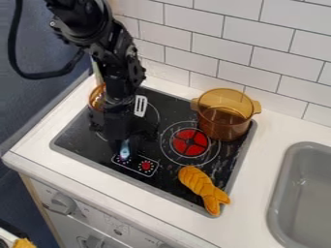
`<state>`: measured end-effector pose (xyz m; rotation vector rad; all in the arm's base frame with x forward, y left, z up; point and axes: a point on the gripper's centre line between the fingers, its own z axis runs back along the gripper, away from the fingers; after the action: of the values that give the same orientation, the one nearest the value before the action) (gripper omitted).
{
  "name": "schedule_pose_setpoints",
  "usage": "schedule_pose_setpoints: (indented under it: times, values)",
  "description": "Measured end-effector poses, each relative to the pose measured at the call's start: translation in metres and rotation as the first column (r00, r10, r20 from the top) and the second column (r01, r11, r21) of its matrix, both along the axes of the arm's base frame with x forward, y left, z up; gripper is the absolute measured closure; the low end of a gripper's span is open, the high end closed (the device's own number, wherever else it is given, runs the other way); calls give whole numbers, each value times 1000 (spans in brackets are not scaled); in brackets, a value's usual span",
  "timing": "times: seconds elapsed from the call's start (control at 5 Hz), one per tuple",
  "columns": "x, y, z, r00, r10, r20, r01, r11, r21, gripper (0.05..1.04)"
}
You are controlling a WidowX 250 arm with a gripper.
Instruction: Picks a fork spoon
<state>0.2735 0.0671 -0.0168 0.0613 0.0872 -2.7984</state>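
Knobs [63,203] up front, then me hanging over the stove [77,140], jaws down, and honestly can't tell if they're wide or narrow. Fork spoon's gotta be that slotted thing [140,105] beside me; the blue bit [125,149] by my jaws is maybe its handle, so this spot probably makes sense for grabbing it.

White rectangular tiles [210,52] line the wall behind a pale counter [139,202], with a grey sink [307,193] set into it.
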Motion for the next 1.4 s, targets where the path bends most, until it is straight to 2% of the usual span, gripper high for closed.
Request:
schedule_pose_setpoints:
  times: [0.2, 0.6, 0.8, 1.0, 1.2, 1.4]
  values:
    - [3, -1, 0, 1000, 28, -11, -28, 999, 21, 677]
    - [-2, -2, 1, 997, 71, -4, -71, 997, 26, 163]
    - [-3, -5, 4, 994, 105, -13, -105, 994, 7, 87]
    - [0, -11, 20, 993, 114, 11, -114, 993, -16, 85]
    - [7, -18, 61, 985, 132, 115, -126, 990, -60, 85]
    - [7, -21, 82, 976, 136, 171, -127, 990, -60, 85]
